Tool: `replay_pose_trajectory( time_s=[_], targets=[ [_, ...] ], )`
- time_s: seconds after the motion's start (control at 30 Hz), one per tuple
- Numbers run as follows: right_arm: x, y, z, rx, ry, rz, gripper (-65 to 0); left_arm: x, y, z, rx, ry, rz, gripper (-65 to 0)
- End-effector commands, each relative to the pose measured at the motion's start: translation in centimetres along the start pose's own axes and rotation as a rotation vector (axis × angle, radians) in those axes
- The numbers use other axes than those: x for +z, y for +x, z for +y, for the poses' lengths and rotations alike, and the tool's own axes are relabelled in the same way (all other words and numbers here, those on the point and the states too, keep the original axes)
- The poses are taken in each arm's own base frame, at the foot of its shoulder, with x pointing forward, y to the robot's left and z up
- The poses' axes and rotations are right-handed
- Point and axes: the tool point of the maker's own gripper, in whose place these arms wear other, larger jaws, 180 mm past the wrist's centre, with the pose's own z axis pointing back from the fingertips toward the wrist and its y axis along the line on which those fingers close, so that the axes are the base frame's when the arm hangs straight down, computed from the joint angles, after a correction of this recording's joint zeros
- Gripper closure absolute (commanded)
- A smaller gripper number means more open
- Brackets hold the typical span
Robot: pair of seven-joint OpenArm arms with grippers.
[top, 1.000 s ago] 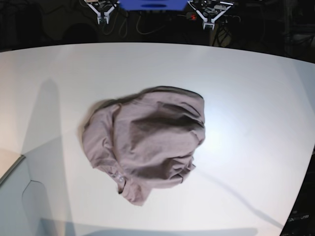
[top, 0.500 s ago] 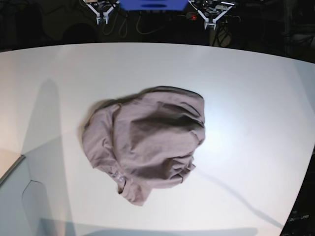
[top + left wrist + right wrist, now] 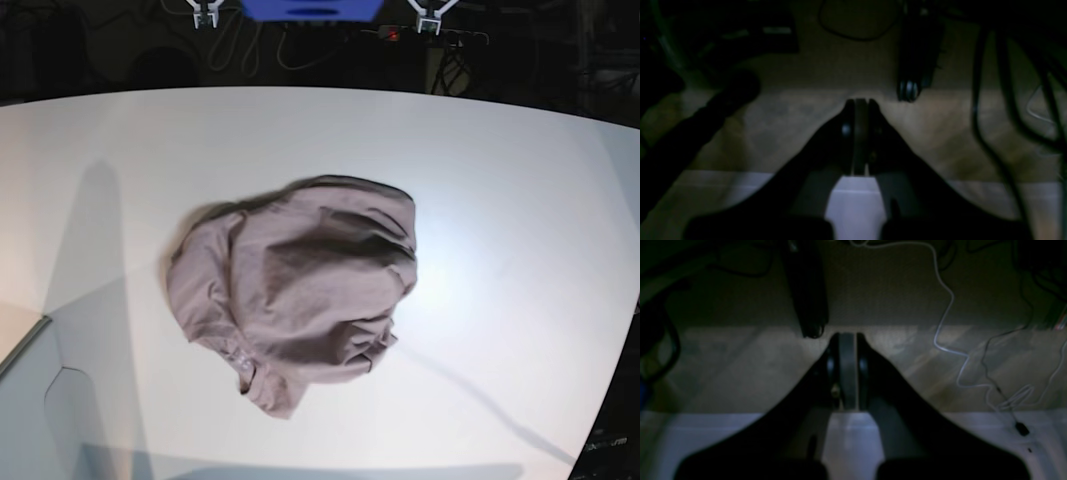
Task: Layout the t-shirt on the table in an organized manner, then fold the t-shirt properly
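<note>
The base view is bright and fairly sharp — the table (image 3: 520, 180) shows a soft glare patch right of centre, long grey shadows cross its left and lower right, and its far edge bows with lens distortion. The background at top is nearly black. Both wrist views are very dim and blurred — near parts are mere silhouettes.

No readable txt, labels or nos. anywhere — t-shirt (image 3: 295, 300) plain.
</note>
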Motion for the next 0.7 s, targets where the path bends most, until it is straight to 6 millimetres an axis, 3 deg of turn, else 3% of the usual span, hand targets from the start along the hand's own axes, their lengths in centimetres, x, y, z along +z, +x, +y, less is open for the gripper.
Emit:
replay_pose_trajectory(
  time_s=[0.0, 0.17, 0.33, 0.4, 0.57, 0.67],
  targets=[
    [0.4, -0.9, 0.1, 0.003, 0.017, -0.005, 0.0, 0.4, -0.5, 1.2, -0.006, 0.019, -0.016, 0.0],
    [3.1, -1.8, -0.3, 0.011, 0.011, -0.089, 0.0, 3.3, -0.6, 3.4, -0.050, 0.042, -0.130, 0.0],
    [8.0, -0.7, -1.8, 0.033, -0.008, -0.228, 0.0, 9.1, 0.1, 3.8, -0.111, 0.025, -0.282, 0.0],
    [10.1, 0.2, -2.7, 0.055, -0.019, -0.284, 0.0, 11.7, 1.4, 3.2, -0.130, 0.007, -0.353, 0.0],
    [16.9, 4.7, -3.7, 0.095, -0.032, -0.473, 0.0, 18.9, 6.2, 0.9, -0.148, -0.047, -0.558, 0.0],
    [21.2, 8.1, -4.9, 0.096, -0.070, -0.598, 0.0, 22.7, 10.0, 1.2, -0.133, -0.030, -0.689, 0.0]
  ],
)
